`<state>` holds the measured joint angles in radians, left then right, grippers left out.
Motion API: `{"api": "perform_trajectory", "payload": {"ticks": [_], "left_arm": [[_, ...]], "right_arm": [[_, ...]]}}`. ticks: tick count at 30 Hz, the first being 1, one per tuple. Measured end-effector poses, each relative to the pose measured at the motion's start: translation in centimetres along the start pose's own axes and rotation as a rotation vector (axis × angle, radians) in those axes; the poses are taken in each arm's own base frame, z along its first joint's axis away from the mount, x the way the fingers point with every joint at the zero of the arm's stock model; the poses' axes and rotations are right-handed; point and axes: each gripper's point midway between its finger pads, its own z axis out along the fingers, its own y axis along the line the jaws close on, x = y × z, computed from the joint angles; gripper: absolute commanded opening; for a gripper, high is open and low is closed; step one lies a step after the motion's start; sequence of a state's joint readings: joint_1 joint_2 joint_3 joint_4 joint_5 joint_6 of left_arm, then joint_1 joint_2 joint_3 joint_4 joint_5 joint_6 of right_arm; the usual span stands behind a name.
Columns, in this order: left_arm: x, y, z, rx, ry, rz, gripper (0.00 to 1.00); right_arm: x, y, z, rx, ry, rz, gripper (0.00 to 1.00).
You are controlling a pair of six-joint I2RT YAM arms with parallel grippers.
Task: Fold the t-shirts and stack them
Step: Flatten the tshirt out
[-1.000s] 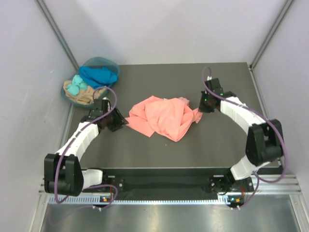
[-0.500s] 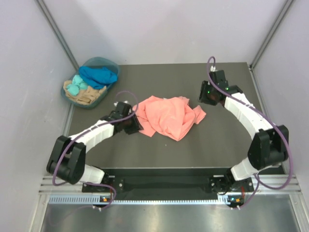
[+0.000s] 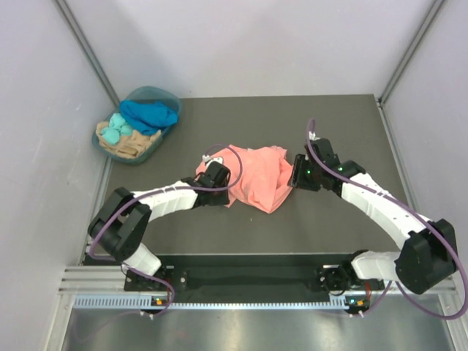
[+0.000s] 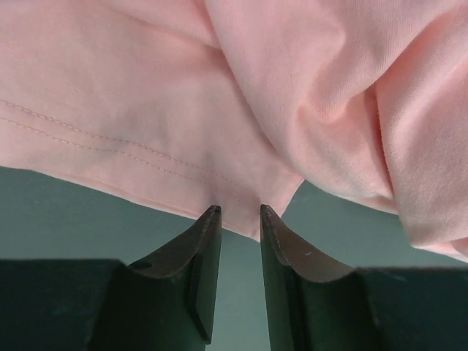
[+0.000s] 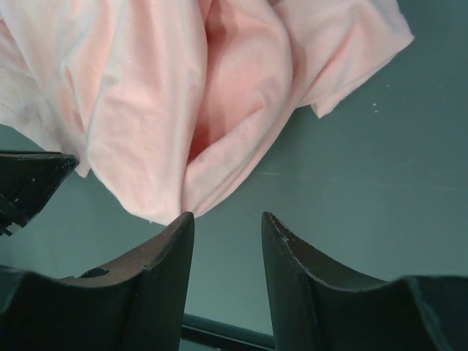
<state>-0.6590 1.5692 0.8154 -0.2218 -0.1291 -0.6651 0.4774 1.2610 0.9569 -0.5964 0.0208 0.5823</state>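
1. Top view: salmon-pink t-shirt point(image 3: 256, 178) lies crumpled mid-table point(image 3: 336, 121). The left gripper point(image 3: 218, 175) is at the shirt's left edge and the right gripper point(image 3: 296, 174) at its right edge. The teal basket point(image 3: 170, 96) sits far-left of the shirt and holds the royal blue shirt point(image 3: 150, 113), turquoise shirt point(image 3: 113, 132) and tan shirt point(image 3: 128, 146).
2. Left wrist: left gripper point(image 4: 238, 213) has its jaws a narrow gap apart. The salmon shirt's stitched hem point(image 4: 131, 153) sits right at the fingertips, with table visible between them, so nothing is pinched.
3. Right wrist: right gripper point(image 5: 227, 216) has its jaws apart and holds nothing. A hanging fold of the salmon shirt point(image 5: 212, 110) ends just at the left fingertip.
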Motion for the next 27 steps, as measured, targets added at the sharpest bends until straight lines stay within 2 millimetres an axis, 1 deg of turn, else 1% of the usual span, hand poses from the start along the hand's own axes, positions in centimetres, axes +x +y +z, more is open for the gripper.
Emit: {"api": "perform_trajectory", "payload": {"ticks": [3,9,15,18,23,24,25,27], "left_arm": [[0.0,-0.1,0.0,-0.017,-0.026,0.04,0.34],[0.4,-0.8,-0.2,-0.028,-0.051,0.138,0.33],[0.9,-0.9,-0.1,-0.045,-0.056,0.181,0.34],[1.1,-1.0,0.0,-0.051,-0.057,0.192,0.34],[1.5,-1.1,0.2,-0.068,-0.062,0.225,0.33],[1.5,-1.1,0.3,-0.072,-0.064,0.23,0.31],[1.4,-1.1,0.3,-0.077,-0.066,0.233,0.2],[1.2,-1.0,0.5,-0.093,-0.074,0.242,0.09]], "right_arm": [[0.3,0.2,0.2,-0.009,0.003,0.001,0.43],[0.3,0.3,0.6,-0.019,-0.006,0.011,0.43],[0.2,0.5,0.7,-0.031,-0.014,0.012,0.44],[0.5,0.5,1.1,-0.038,-0.01,0.02,0.52],[2.0,0.6,1.7,-0.05,0.012,0.031,0.57],[2.3,0.9,1.8,-0.057,0.016,0.029,0.59],[2.7,1.3,2.0,-0.068,0.017,0.027,0.59],[3.4,2.2,2.2,-0.089,0.025,0.018,0.6]]}}
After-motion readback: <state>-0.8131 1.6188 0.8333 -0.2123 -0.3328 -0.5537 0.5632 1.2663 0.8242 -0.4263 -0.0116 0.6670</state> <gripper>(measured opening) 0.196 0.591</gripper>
